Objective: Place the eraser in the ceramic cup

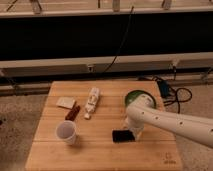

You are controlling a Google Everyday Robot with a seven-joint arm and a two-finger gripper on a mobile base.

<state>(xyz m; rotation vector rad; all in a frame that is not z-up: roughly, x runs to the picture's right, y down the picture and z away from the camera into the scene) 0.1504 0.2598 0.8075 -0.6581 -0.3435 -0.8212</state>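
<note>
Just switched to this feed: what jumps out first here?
The big white arm reaching in from the right grabs the eye first, its claw low over the wooden table at the right end of the black eraser. Next comes the white ceramic cup, upright near the table's front left, well apart from the eraser. A green bowl sits behind the arm, partly hidden.

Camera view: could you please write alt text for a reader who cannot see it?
A white robot arm reaches in from the right over a wooden table, its pincer at the right end of a black eraser. A white ceramic cup stands farther left, and a green bowl sits behind the arm.
</note>
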